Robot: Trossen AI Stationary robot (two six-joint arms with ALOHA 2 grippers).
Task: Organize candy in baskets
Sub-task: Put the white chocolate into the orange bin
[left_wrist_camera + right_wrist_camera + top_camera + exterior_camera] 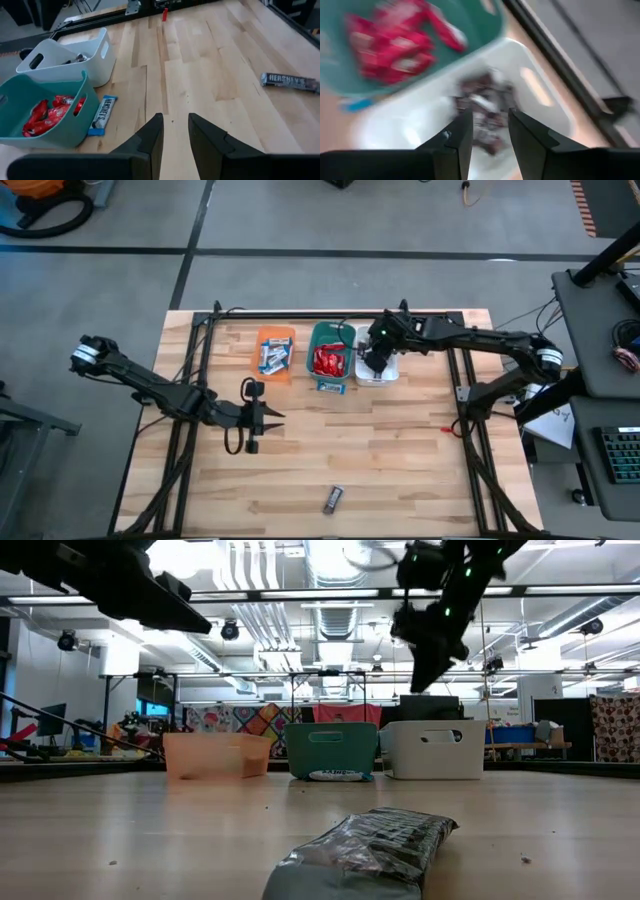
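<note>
Right gripper [377, 362]: hovering directly over the white rectangular plastic bin [388, 375], fingers spread, carrying nothing; dark-wrapped bars [482, 107] are lying right beneath it.
Left gripper [172, 135]: waiting, fingers apart and empty.
Strays: a blue-and-white wrapped bar [101, 114] is sitting ahead of the left gripper, touching the teal plastic bin [65, 132]; a dark grey wrapped bar [333, 499] is lying well apart from both.
Risk: the right arm is risking clipping the white bin's rim and shoving the row.

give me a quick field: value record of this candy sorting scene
orange basket: blue-and-white candy inside
teal basket: red candy inside
white basket: dark candy inside
loose on table: blue-and-white bar beside teal basket; dark bar at near edge
right gripper: open, empty, above white basket
left gripper: open, empty, over bare table
</note>
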